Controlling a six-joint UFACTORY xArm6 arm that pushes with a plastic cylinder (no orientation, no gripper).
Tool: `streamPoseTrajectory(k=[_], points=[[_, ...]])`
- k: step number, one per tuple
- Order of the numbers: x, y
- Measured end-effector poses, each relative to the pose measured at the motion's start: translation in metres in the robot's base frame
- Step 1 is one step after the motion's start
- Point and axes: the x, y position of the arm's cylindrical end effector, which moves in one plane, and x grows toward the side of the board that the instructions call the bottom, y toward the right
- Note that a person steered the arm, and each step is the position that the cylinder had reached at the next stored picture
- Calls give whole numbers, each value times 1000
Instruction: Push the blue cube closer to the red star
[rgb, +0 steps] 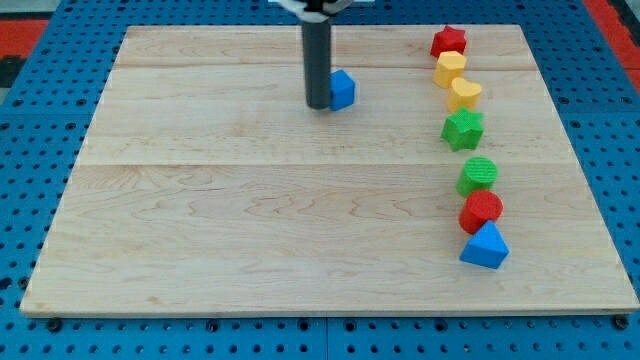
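Observation:
The blue cube (343, 89) sits on the wooden board (250, 220) near the view's top, left of centre-right. My tip (319, 105) stands right against the cube's left side, touching or nearly touching it. The red star (449, 41) lies at the view's top right, well to the right of the cube and a little higher.
Below the red star a column of blocks runs down the right side: a yellow block (450, 68), a yellow heart (464, 93), a green star (463, 129), a green cylinder (478, 174), a red block (481, 210), and a blue triangle (486, 247).

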Motion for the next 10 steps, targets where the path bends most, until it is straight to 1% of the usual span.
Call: streamPoseTrajectory(k=[1, 2, 3, 4, 5, 6, 7, 8, 9, 10], points=[[0, 45], [-23, 66], [-58, 76], [-88, 35], [-97, 25], [-98, 63], [-115, 94], [-117, 52], [-142, 21], [-141, 46]])
